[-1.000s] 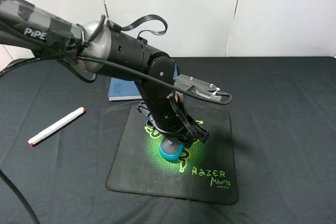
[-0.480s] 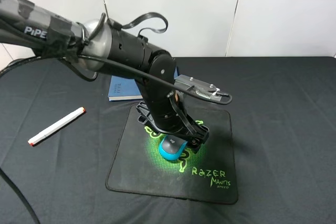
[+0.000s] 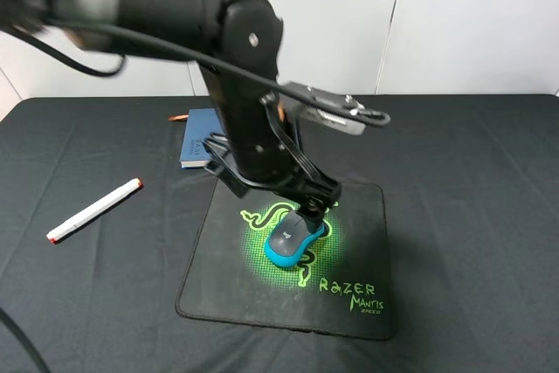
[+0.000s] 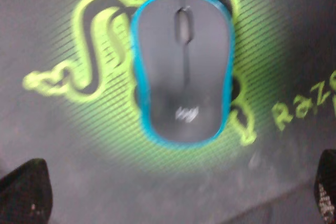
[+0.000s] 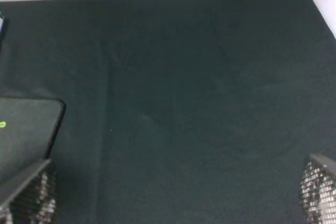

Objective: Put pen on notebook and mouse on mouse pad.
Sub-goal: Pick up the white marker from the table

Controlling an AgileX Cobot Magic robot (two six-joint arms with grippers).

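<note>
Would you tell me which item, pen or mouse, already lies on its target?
The mouse, resting on the mouse pad; the pen lies off the notebook.

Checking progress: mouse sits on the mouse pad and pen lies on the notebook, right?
The mouse sits on the mouse pad, but the pen lies on the black cloth, apart from the notebook; the exterior high view shows it.

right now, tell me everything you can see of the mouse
The mouse is small, with a matte grey top, a scroll wheel, a faint logo and a bright teal rim, plastic by its look. It sits flat on the mouse pad, over the green snake logo. The open left gripper hovers clear of it.
</note>
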